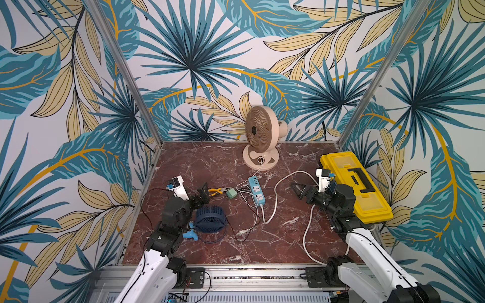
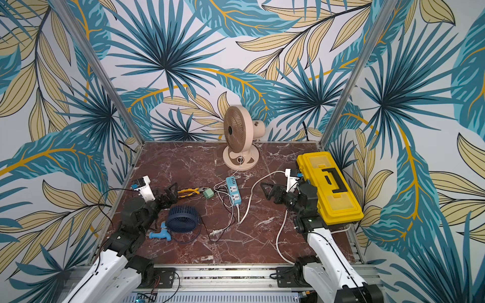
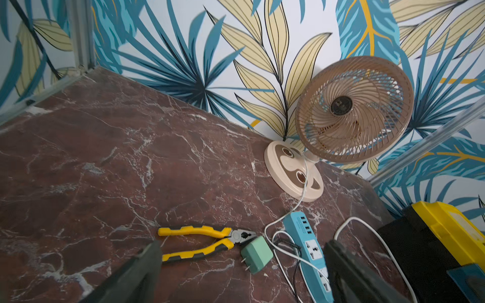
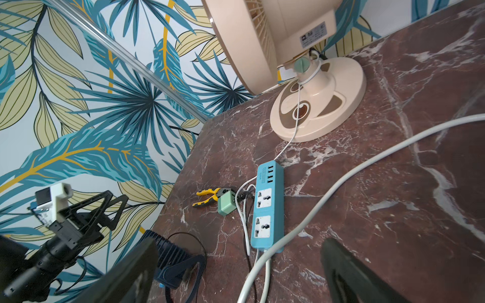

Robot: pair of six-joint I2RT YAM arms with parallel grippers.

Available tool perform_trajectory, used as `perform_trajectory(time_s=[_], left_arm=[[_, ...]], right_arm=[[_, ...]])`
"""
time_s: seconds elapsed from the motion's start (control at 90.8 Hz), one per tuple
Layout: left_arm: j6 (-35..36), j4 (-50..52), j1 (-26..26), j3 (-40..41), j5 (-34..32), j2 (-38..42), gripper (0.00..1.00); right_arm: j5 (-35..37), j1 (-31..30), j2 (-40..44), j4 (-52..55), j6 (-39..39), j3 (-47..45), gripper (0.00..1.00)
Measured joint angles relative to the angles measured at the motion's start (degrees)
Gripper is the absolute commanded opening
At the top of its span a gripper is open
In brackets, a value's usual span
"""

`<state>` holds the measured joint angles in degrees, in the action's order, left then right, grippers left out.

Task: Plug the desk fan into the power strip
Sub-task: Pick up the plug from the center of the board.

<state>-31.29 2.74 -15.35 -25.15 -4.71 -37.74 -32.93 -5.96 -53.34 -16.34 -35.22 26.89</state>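
Observation:
The beige desk fan [image 1: 259,139] stands upright at the back of the marble table. Its thin white cord [image 1: 256,173] runs forward past the power strip [image 1: 256,190] and ends in a white plug [image 1: 242,232] lying loose on the table. The light-blue power strip [image 4: 269,207] lies flat with both white socket faces bare. My left gripper [image 1: 203,194] hovers open to the left of the strip, near the pliers [image 3: 204,242]. My right gripper [image 1: 298,190] hovers open to the right of the strip, above its thick white cord [image 1: 275,199]. Neither holds anything.
A small navy fan [image 1: 210,223] with a black cable lies front left, beside a blue tap-shaped piece [image 1: 190,233]. A green adapter [image 1: 232,194] lies by the pliers. A yellow toolbox [image 1: 354,189] fills the right edge. The thick cord loops to the front right.

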Motion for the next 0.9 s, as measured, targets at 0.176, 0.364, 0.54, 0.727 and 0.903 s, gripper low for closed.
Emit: perform_trajectory(time_s=[0.176, 0.364, 0.54, 0.727, 0.903], left_arm=[[0.9, 0.9, -0.7, -3.4, 4.5, -8.6, 1.00], [3.9, 4.2, -5.4, -10.1, 3.9, -16.1, 1.00], [7.7, 8.7, -11.6, -15.8, -2.4, -21.9, 1.00], [9.2, 12.7, -13.7, -18.2, -8.6, -26.5, 1.00], [8.8, 14.3, -13.5, -18.1, -12.9, -26.2, 1.00]], right_arm=[[1.4, -7.3, -3.1, 2.2, 3.7, 2.1, 0.97], [5.4, -14.2, -6.8, 7.5, 9.2, 6.6, 0.92], [11.1, -19.1, -9.6, 13.6, 14.4, 10.1, 0.85], [17.1, -24.1, -13.8, 18.8, 18.8, 14.3, 0.72], [20.1, -27.1, -21.4, 22.7, 20.5, 21.8, 0.66]])
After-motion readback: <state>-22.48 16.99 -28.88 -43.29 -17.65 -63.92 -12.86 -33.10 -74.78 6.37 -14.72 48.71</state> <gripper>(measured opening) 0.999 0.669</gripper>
